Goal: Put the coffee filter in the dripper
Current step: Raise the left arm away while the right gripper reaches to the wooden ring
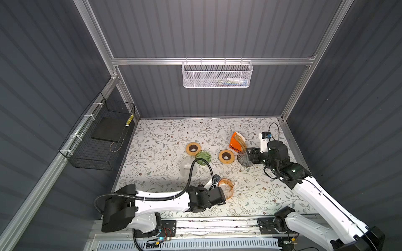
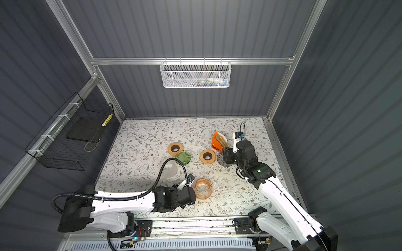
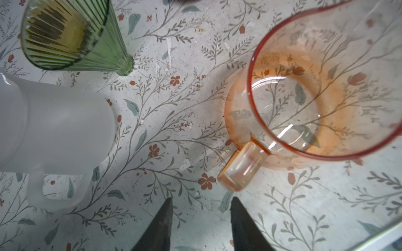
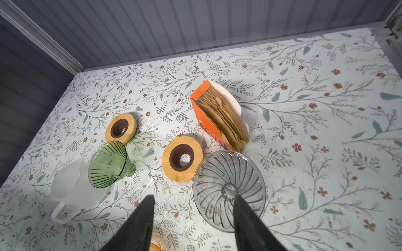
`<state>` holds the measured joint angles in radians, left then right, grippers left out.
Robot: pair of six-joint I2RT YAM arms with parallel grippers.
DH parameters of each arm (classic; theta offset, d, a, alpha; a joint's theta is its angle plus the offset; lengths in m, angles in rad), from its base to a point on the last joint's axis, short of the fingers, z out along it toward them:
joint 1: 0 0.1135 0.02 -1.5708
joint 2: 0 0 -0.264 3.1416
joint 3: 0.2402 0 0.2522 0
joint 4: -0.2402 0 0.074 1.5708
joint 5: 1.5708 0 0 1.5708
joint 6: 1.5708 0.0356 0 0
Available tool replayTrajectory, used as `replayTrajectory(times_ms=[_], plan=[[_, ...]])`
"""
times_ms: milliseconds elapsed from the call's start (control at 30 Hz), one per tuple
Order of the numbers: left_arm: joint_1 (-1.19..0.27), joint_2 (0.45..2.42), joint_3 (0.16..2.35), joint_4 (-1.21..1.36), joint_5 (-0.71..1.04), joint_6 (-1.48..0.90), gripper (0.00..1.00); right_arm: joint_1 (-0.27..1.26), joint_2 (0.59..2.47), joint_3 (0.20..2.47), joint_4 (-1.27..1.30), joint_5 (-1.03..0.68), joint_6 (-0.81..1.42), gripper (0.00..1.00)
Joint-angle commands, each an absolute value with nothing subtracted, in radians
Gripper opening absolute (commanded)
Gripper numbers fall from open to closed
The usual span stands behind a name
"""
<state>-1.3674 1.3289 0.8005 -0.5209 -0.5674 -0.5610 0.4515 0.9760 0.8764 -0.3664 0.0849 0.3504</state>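
Observation:
Brown paper coffee filters (image 4: 224,119) stand packed in an open orange box (image 1: 236,142) at the back right. Just in front of the box sits a clear ribbed glass dripper (image 4: 228,191), its mouth turned toward the right wrist camera. My right gripper (image 4: 193,196) is open and empty beside it, and one finger (image 4: 245,217) overlaps its bowl. A green ribbed dripper (image 1: 203,157) stands upright near the middle. My left gripper (image 3: 201,203) is open with nothing between its fingers, just short of the handle of an orange glass pitcher (image 3: 315,97).
Two wooden rings (image 1: 193,148) (image 1: 226,156) lie flat, one between the drippers and one behind the green dripper, to its left. A frosted white pitcher (image 1: 188,168) stands left of centre, close to the green dripper. A black wire basket (image 1: 97,139) hangs on the left wall and a white mesh basket (image 1: 217,73) on the back rail.

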Motion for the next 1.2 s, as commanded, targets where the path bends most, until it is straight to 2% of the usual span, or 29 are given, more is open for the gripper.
replayTrajectory(times_ms=[0, 100, 233, 367, 467, 700, 867, 967, 1167], plan=[[-1.366, 1.175, 0.882, -0.564, -0.625, -0.551, 0.47, 0.48, 1.031, 0.962, -0.438, 0.111, 0.303, 0.6], [-1.329, 1.114, 0.959, -0.594, -0.632, -0.54, 0.48, 0.498, 1.1, 1.027, -0.473, 0.091, 0.293, 0.6], [-1.078, 1.119, 1.074, -0.649, -0.468, -0.548, 0.45, 0.534, 1.235, 1.122, -0.508, 0.046, 0.278, 0.6], [-0.943, 1.142, 1.118, -0.555, -0.405, -0.514, 0.46, 0.57, 1.388, 1.207, -0.533, 0.023, 0.272, 0.6], [-0.808, 1.183, 1.118, -0.486, -0.283, -0.538, 0.46, 0.589, 1.495, 1.271, -0.575, 0.03, 0.274, 0.58], [-0.591, 1.221, 1.032, -0.243, -0.021, -0.622, 0.46, 0.623, 1.672, 1.357, -0.606, 0.035, 0.285, 0.56], [-0.506, 1.249, 1.008, -0.182, 0.083, -0.637, 0.46, 0.632, 1.764, 1.389, -0.608, 0.033, 0.291, 0.55], [-0.492, 1.25, 0.998, -0.176, 0.092, -0.628, 0.46, 0.632, 1.809, 1.399, -0.598, 0.028, 0.29, 0.59], [-0.474, 1.238, 0.961, -0.14, 0.106, -0.629, 0.47, 0.629, 1.901, 1.44, -0.596, 0.036, 0.282, 0.58]])
